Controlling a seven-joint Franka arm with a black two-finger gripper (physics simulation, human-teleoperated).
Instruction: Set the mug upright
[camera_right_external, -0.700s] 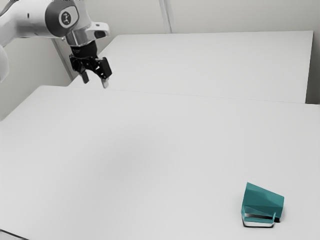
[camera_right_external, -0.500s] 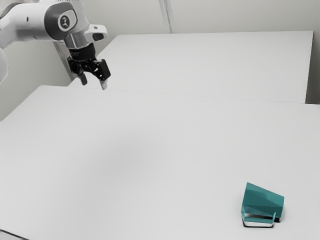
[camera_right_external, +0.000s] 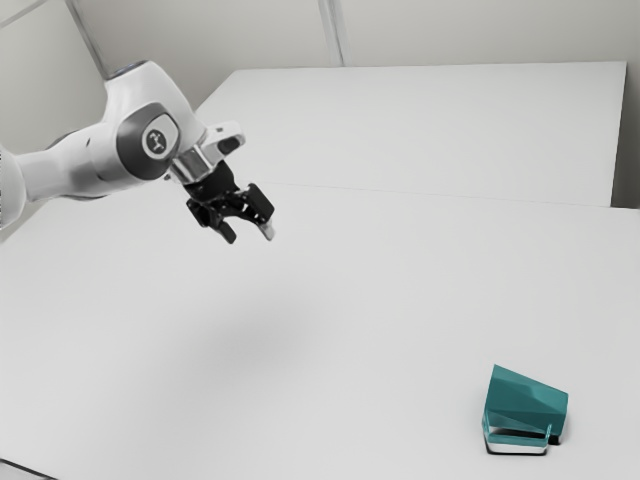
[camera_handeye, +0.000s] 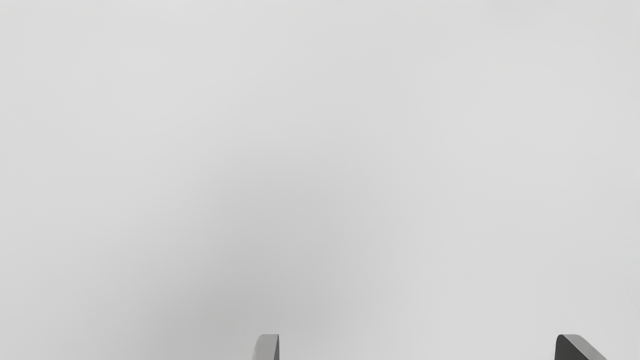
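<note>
**Mug on its side, tool open and well apart: upright pose not achieved**

Task object: the teal mug (camera_right_external: 527, 402) is observed in the exterior view, lying on the worktop (camera_right_external: 380, 300) toward the near edge of the picture, at the exterior view's right. Its body is judged to be tipped on its side, the wider end turned to the exterior view's left and the narrower end to the right. A thin teal bar (camera_right_external: 518, 440) along its near side is read, tentatively, as the handle. No support other than the worktop is seen.

Tool: the black two-finger tool (camera_right_external: 249, 236) is held in the air toward the exterior view's left, well apart from the mug. It is open; in the wrist view a wide gap is noted between the fingertips, with bare worktop beyond and nothing gripped. The white arm (camera_right_external: 150, 130) enters from the exterior view's left. A soft shadow (camera_right_external: 250, 335) is cast on the worktop below the tool.

Surroundings: a white panel (camera_right_external: 420, 130) is noted behind the worktop.

Progress: the goal pose is not met. Judged outstanding: the mug to be reached, gripped or tipped, turned until its base is seated flat, and released. Rolling is considered a risk if its side is nudged.
</note>
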